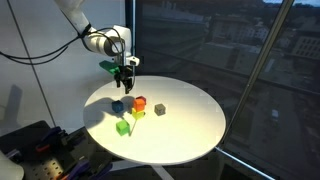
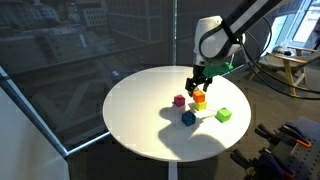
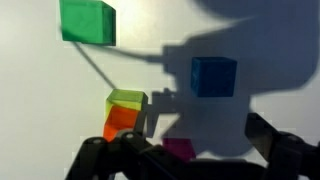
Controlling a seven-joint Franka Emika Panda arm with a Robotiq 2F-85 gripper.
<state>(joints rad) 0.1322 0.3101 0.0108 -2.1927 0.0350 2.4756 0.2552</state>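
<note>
Gripper (image 1: 125, 68): jaws apart, holding nothing, hovering above the cube cluster on the table (image 1: 190, 130). In the wrist view the magenta cube (image 3: 180, 149) shows between the fingers (image 3: 95, 155). The orange cube (image 3: 121, 123) lies just beside it, touching the yellow cube (image 3: 127, 99). The blue cube (image 3: 213, 76) is near; the green cube (image 3: 87, 20) is well apart. Judgement: any descent should centre on one cube, jaws square to its faces and clear of its neighbours.

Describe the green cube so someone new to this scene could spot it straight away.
On the round white table, small coloured blocks cluster below the gripper. The green cube sits apart from them, nearer the table's rim; it is deeper green than the yellow-green block under the orange block.
</note>
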